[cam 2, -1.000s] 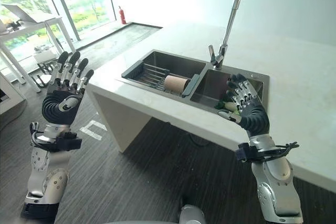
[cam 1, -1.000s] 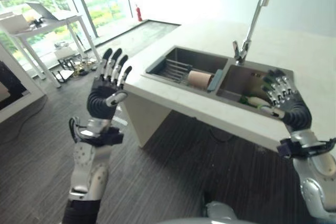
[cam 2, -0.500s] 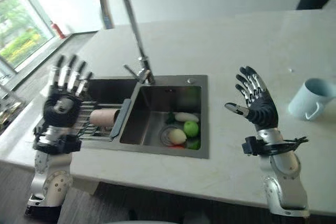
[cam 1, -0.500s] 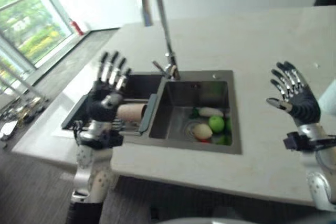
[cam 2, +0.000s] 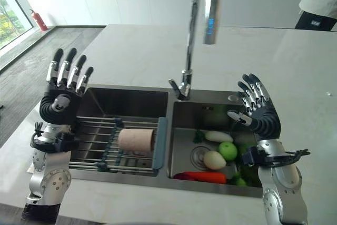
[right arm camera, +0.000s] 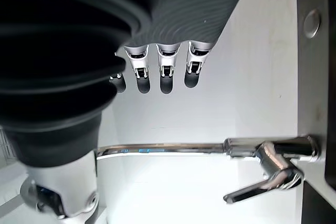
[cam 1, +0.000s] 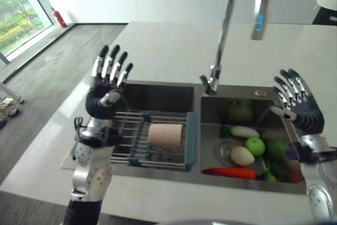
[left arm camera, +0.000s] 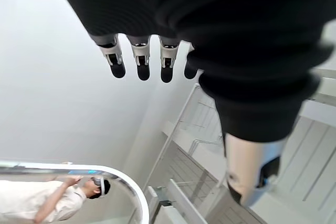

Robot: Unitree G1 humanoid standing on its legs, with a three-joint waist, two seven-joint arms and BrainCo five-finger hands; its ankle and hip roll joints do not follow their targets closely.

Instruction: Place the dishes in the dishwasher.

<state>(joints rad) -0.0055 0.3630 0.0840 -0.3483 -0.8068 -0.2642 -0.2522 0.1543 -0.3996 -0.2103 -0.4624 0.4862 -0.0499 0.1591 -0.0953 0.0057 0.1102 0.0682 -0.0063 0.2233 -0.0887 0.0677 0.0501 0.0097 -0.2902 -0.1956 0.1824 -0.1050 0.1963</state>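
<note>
While the head camera has swung since half a second ago, so that the double sink point(cam 2: 131, 94) is now sitting squarely between the arms, the left hand point(cam 2: 59, 97) and right hand point(cam 2: 259, 113) are still hanging raised with fingers spread straight, holding nothing. One beige cup point(cam 2: 136, 140) is lying on its side on the wire rack point(cam 2: 97, 146) in the left basin, below and just right of the left hand. One white vegetable point(cam 2: 219, 136), one green apple point(cam 2: 228, 150), one pale egg-shaped piece point(cam 2: 214, 159) and one orange-red carrot point(cam 2: 202, 176) are lying in the right basin beneath the right hand, under the tall faucet point(cam 2: 202, 19).
</note>
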